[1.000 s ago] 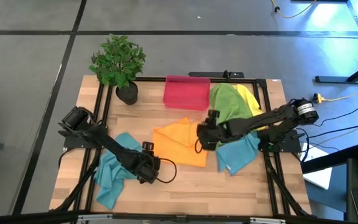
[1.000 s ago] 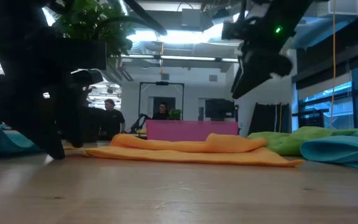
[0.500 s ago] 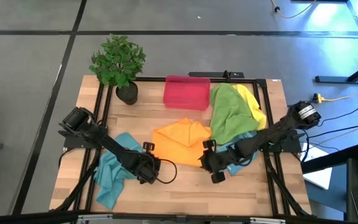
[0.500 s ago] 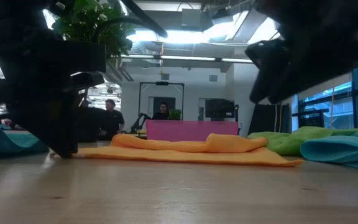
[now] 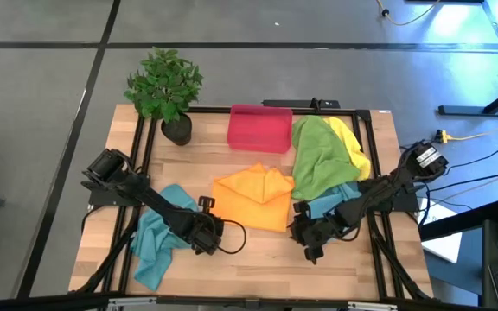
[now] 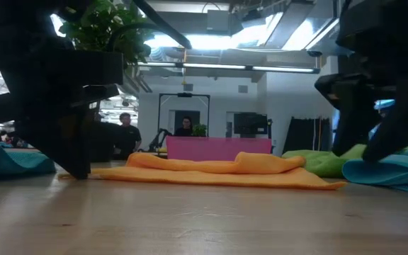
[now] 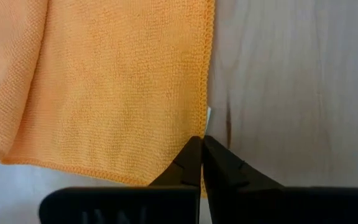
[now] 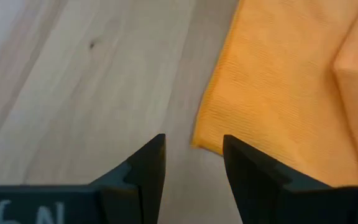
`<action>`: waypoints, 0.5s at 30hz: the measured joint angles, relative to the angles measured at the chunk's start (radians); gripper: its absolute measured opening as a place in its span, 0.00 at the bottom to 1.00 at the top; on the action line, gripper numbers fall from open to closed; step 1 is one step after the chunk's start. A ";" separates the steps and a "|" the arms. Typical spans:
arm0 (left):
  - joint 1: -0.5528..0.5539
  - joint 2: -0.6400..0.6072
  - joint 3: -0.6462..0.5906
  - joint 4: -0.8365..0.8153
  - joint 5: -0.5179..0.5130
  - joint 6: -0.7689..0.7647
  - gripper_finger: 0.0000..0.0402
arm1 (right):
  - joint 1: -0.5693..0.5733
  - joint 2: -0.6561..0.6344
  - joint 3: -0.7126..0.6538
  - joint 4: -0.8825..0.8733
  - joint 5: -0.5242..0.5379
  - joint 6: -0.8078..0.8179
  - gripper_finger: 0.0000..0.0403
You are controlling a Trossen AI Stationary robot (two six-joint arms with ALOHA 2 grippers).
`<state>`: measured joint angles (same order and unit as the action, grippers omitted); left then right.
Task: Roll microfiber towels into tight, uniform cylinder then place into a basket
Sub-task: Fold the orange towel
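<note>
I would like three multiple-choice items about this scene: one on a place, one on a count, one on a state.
1. Where does the basket stand?
A. beside the plant, at the table's far edge
B. on the orange towel
C. under the left arm

2. How many teal-blue towels show in the high view?
A. none
B. two
C. four

3. How are the left tool's fingers?
A. wide open above the basket
B. shut at the orange towel's corner
C. shut on the plant

Key:
1 A: it sits next to the plant.
2 B: one lies at the left arm, one at the right.
3 B: the left tool has closed tips at the orange towel; the right tool is open.
</note>
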<state>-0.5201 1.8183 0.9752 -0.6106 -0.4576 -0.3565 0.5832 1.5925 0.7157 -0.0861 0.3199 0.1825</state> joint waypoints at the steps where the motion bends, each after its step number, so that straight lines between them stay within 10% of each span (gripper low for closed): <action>1: 0.000 0.000 0.000 0.000 0.000 0.000 0.00 | 0.005 0.000 -0.006 0.025 0.000 0.000 0.40; 15: 0.000 0.000 -0.001 0.010 -0.006 0.000 0.00 | 0.027 0.136 -0.009 0.098 0.120 0.001 0.40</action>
<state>-0.5198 1.8179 0.9745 -0.6005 -0.4633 -0.3561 0.6102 1.7283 0.7071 0.0118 0.4401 0.1837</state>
